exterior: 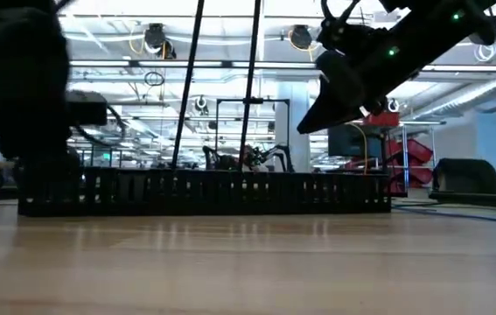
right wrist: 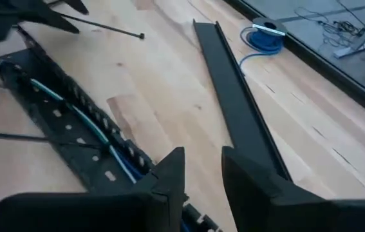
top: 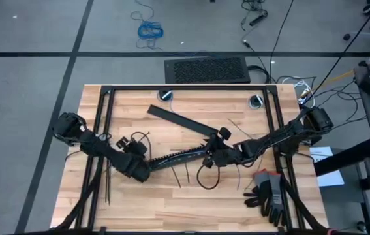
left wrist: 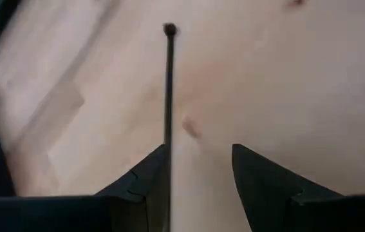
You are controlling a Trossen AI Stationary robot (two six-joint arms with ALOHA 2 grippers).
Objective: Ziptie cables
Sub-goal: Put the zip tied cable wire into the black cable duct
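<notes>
Cables [right wrist: 85, 125]: blue, green and pale wires lying along the inside of the slotted bar [right wrist: 53, 135], which runs diagonally across mid-counter in the high view, from lower left up toward centre. Zipties: one held by the left tool [left wrist: 198, 171], pressed against the inner face of one finger [left wrist: 147, 177], w/ the strip sticking straight out ahead and its head [left wrist: 169, 29] at the far tip; the same ziptie [right wrist: 95, 26] shows upper left in the right wrist view, above the bar. More zipties [top: 177, 176] are threaded through the bar, their ends sticking out from it, centre of the high view. Left tool sits at the bar's lower-left end, jaws at a narrow gap. Right tool [right wrist: 201, 171] hovers over the bar's upper-right end, jaws narrow, nothing between them. A flat bar [right wrist: 233, 96] lies apart from the slotted one, angling to upper centre. Coiled blue cable [right wrist: 266, 37] at the counter's far edge. Gloves [top: 267, 192] at lower right of the high view.
</notes>
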